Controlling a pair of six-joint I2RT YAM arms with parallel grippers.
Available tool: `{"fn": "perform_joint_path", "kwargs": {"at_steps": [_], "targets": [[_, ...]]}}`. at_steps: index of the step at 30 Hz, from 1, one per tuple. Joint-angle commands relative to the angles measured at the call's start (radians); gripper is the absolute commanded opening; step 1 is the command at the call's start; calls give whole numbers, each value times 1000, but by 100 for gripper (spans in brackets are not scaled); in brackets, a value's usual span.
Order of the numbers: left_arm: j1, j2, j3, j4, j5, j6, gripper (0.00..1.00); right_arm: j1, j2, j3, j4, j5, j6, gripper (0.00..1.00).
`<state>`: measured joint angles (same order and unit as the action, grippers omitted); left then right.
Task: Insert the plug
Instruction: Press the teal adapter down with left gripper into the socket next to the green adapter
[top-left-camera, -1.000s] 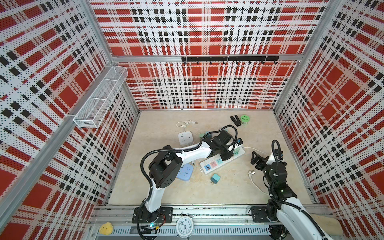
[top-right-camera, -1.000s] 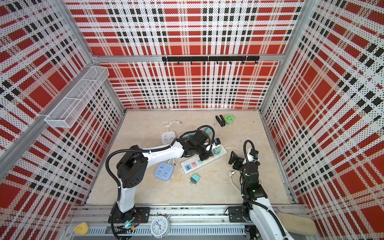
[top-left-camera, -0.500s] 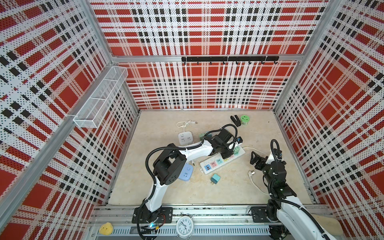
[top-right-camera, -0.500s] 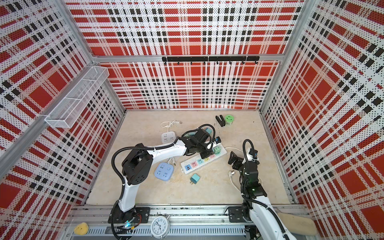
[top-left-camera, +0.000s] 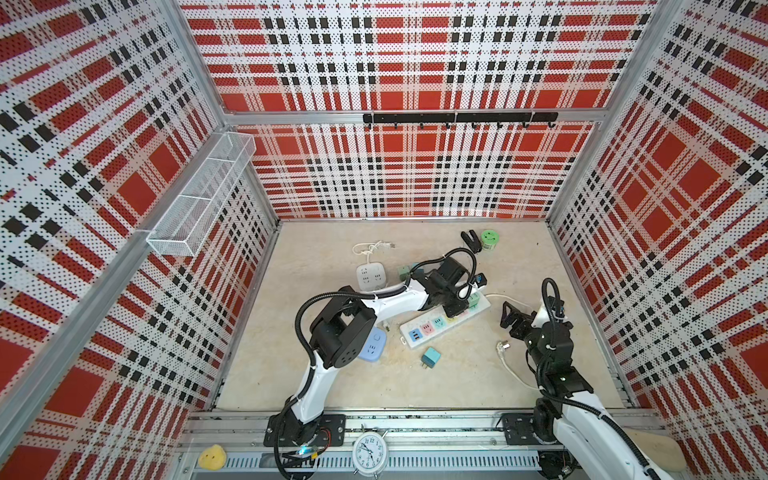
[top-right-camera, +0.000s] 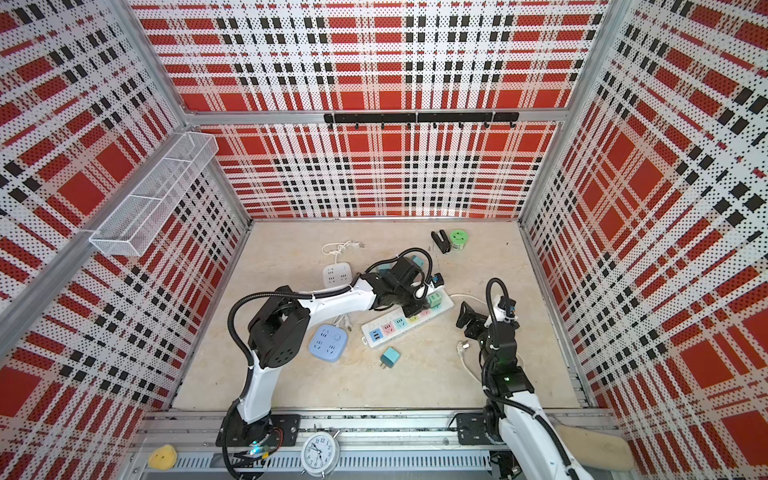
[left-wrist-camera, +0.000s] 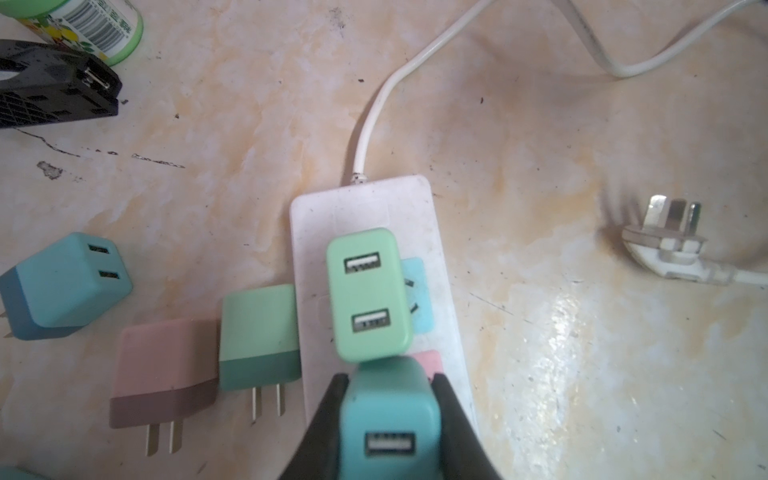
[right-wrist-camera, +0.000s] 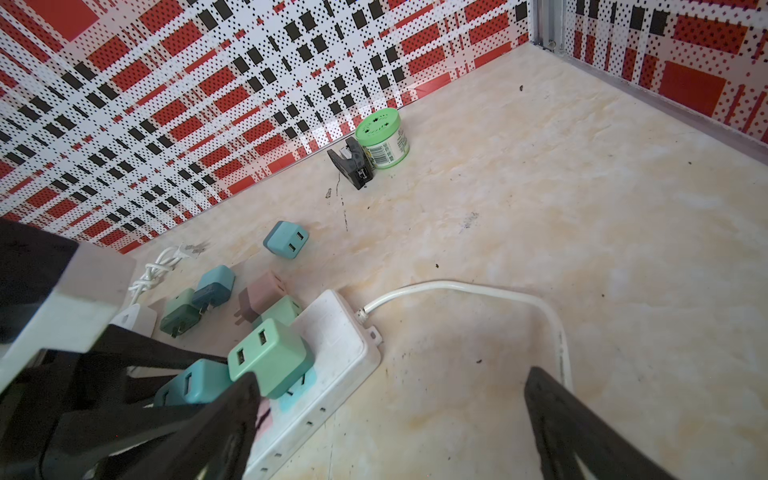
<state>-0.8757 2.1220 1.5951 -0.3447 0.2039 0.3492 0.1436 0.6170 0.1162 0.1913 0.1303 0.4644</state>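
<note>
The left end effector (left-wrist-camera: 388, 419) has stayed clamped on the teal plug (left-wrist-camera: 388, 395) over the power strip (left-wrist-camera: 365, 208), just beside the seated green plug (left-wrist-camera: 368, 291), so insertion looks unfinished; the right end effector (right-wrist-camera: 392, 376) waits open nearby.

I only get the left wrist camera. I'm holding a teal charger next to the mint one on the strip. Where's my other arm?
Observer: Your right pincer hangs open and empty, just off the strip's cord end.
Child: Does the strip go on behind my charger?
Observer: Yes. Past the teal charger it runs on with yellow, teal, pink and blue sockets, all empty.
</note>
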Motion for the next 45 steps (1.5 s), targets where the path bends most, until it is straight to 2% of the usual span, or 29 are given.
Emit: {"fn": "perform_joint_path", "kwargs": {"at_steps": [1, 22, 37, 45], "targets": [[1, 25, 9, 5, 17, 7, 0, -1, 6, 27, 45, -11, 5, 100], [-19, -8, -53, 27, -11, -59, 0, -3, -4, 26, 35, -11, 7, 100], [-6, 50, -77, 67, 7, -114, 0, -4, 1, 27, 35, -6, 8, 100], [-9, 70, -87, 68, -20, -123, 0, -4, 3, 29, 32, -8, 8, 100]]}}
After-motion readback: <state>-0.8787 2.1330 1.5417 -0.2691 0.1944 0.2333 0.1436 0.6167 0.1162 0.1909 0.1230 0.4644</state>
